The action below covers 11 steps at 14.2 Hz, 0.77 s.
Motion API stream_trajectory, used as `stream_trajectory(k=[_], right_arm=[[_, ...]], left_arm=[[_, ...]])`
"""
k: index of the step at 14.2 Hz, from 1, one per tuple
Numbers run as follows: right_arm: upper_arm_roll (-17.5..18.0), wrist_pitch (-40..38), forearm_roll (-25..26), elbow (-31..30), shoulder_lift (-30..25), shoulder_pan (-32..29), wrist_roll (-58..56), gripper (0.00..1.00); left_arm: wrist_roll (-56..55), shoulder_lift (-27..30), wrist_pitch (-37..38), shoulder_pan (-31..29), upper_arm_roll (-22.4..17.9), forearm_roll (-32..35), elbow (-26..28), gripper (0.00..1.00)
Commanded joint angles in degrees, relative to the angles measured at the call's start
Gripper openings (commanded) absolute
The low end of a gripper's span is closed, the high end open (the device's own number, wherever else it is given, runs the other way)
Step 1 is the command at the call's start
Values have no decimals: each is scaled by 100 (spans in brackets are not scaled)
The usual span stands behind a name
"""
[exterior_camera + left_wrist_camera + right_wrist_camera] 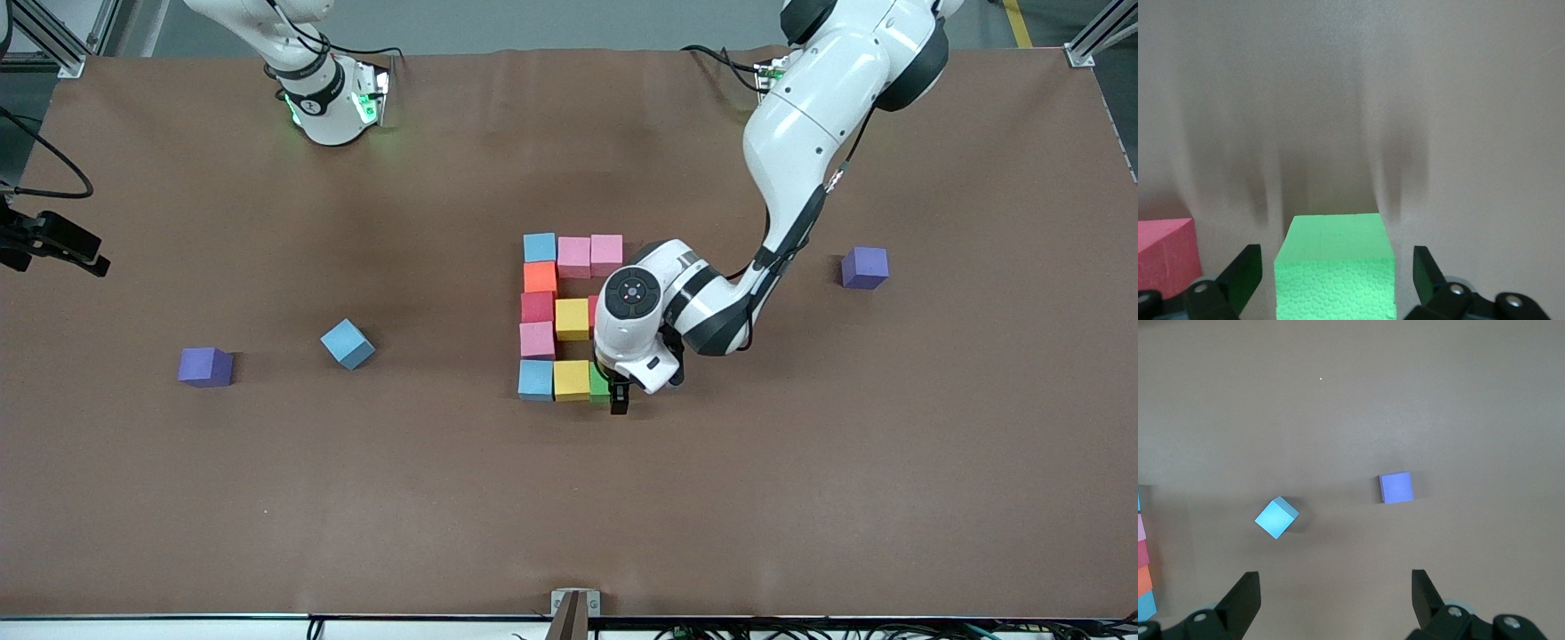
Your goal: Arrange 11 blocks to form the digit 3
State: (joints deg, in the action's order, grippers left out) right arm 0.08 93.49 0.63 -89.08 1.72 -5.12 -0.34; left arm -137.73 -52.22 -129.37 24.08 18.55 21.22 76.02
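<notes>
The digit 3 [569, 316] lies mid-table as touching blocks. Light blue [540, 247], orange [540, 277], red [538, 307], pink [537, 340] and light blue [535, 380] make its column. Two pink blocks [589, 255], a yellow [573, 319] and a yellow [572, 380] branch off toward the left arm's end. The green block [1335, 243] ends the bar nearest the front camera. My left gripper [1337, 273] stands open around it, a gap on each side. My right gripper [1336, 587] hangs open and empty high over the table.
A loose light blue cube [348, 343] and a purple cube [205, 366] lie toward the right arm's end, both also below the right wrist camera. Another purple cube [865, 268] sits toward the left arm's end. The left arm's wrist [658, 311] covers the middle bar's end.
</notes>
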Motion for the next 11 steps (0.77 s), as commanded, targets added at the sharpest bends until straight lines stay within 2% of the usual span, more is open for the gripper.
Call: stream_trajectory(k=[1, 5, 8, 11], right_arm=[[19, -42, -63, -66, -111, -33, -27, 100], [19, -42, -63, -66, -111, -15, -27, 100], [19, -33, -46, -66, -111, -24, -45, 100], [36, -24, -46, -66, -111, 11, -36, 100]], left_arm=[[377, 299, 490, 9, 9, -92, -114, 100], [1394, 1142, 1104, -61, 61, -355, -79, 100], [2975, 1836, 1887, -481, 70, -811, -61, 100], [4951, 2575, 2739, -1105, 70, -953, 35, 100]])
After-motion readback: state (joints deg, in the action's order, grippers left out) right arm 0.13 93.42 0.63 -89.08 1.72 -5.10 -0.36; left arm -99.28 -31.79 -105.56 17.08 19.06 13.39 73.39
